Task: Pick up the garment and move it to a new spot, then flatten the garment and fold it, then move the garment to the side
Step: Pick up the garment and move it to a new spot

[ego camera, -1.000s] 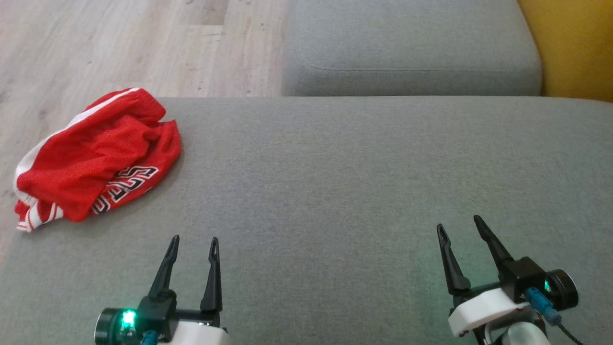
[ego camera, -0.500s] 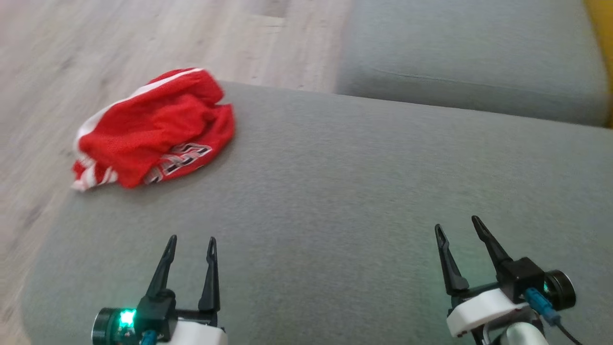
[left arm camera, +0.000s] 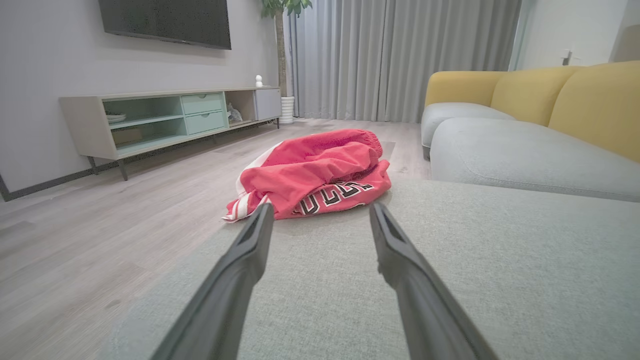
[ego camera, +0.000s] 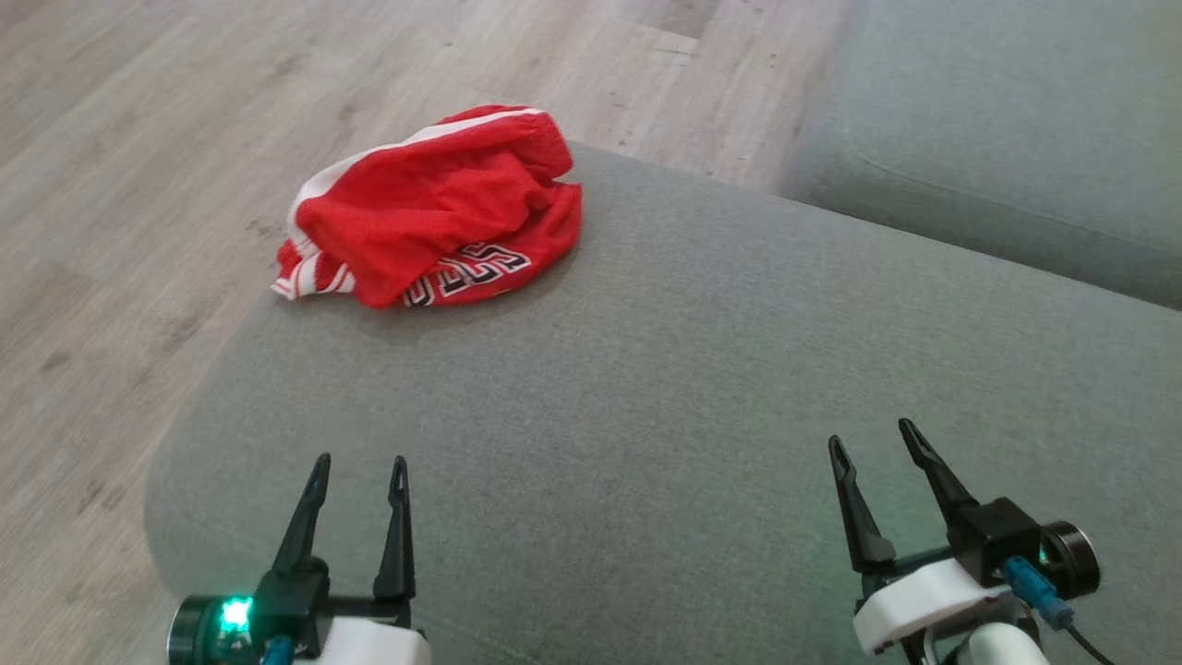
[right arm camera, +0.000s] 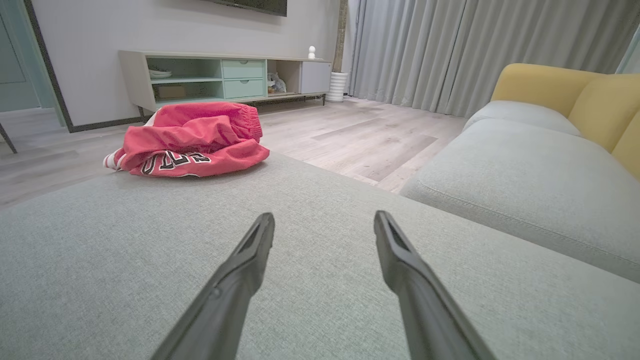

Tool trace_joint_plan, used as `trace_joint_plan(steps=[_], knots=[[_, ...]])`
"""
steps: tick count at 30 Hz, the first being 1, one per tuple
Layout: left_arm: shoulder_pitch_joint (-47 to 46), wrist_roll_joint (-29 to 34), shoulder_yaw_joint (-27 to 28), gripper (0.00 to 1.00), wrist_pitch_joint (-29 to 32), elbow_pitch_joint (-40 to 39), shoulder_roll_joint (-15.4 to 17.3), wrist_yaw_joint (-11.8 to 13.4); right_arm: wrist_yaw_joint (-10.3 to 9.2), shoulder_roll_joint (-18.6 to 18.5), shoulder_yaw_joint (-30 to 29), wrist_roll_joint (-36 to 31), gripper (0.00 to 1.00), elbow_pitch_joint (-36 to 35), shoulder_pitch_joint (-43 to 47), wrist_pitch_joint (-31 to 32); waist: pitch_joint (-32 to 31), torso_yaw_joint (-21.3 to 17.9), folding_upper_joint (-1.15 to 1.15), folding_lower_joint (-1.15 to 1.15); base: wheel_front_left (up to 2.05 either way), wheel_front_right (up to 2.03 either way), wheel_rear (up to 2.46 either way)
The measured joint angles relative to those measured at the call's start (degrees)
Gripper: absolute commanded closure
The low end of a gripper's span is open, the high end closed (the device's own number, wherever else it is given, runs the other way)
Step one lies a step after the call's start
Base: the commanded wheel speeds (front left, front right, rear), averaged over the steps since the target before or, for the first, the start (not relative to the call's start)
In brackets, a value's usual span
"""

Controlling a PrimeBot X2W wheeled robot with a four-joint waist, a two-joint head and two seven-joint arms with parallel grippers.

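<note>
The garment (ego camera: 434, 208) is a crumpled red pair of shorts with white stripes and black-and-white lettering, lying bunched at the far left corner of the grey cushion (ego camera: 665, 388). In the left wrist view the garment (left arm camera: 315, 172) lies straight ahead beyond the fingertips; in the right wrist view the garment (right arm camera: 192, 137) is far off to the upper left. My left gripper (ego camera: 360, 462) stands open and empty at the near left, well short of the garment. My right gripper (ego camera: 873, 439) stands open and empty at the near right.
Wooden floor (ego camera: 138, 185) drops off past the cushion's left and far edges. A second grey seat (ego camera: 997, 139) lies at the upper right, with yellow backrests (left arm camera: 575, 100). A low TV cabinet (left arm camera: 170, 117) and curtains (left arm camera: 400, 55) stand across the room.
The head camera has turned left, so the garment now sits nearer the picture's middle top. Both grippers have swung round with the camera, open. The garment itself has not moved.
</note>
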Motion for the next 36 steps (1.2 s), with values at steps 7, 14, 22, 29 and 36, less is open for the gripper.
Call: trace_joint_plan(steps=[7, 14, 22, 29, 36], knots=[[0.0, 0.0, 0.4, 0.0, 0.0, -0.7, 0.0, 0.0, 0.0, 0.0, 0.3, 0.0, 0.0, 0.5, -0.2, 0.0, 1.0, 1.5, 0.0, 0.01, 0.0, 0.0, 0.0], [0.0, 0.0, 0.5, 0.0, 0.0, -2.6, 0.0, 0.1, 0.0, 0.0, 0.3, -0.4, 0.0, 0.7, -1.0, 0.0, 1.6, 2.0, 0.0, 0.01, 0.0, 0.0, 0.0], [-1.7, 0.0, 4.0, 0.0, 0.0, -6.2, 1.5, 0.8, 0.0, 0.0, -1.1, -2.0, 0.0, 0.2, -1.1, 0.0, 3.6, 2.6, 0.0, 0.0, 0.0, 0.0, 0.0], [-13.3, 0.0, 7.6, 0.0, -0.2, -13.2, 5.3, -1.6, 0.0, -0.1, -3.3, -8.1, 0.0, -0.3, -5.2, 0.0, 10.4, 2.2, 0.0, 0.01, 0.0, 0.0, 0.0], [-31.3, 1.4, 6.9, 0.0, -0.4, -8.3, 9.4, -5.4, 0.0, -1.0, -3.9, -13.9, 0.0, -0.7, -10.0, 0.0, 18.6, 1.8, 0.0, 0.02, 0.0, 0.0, 0.0]])
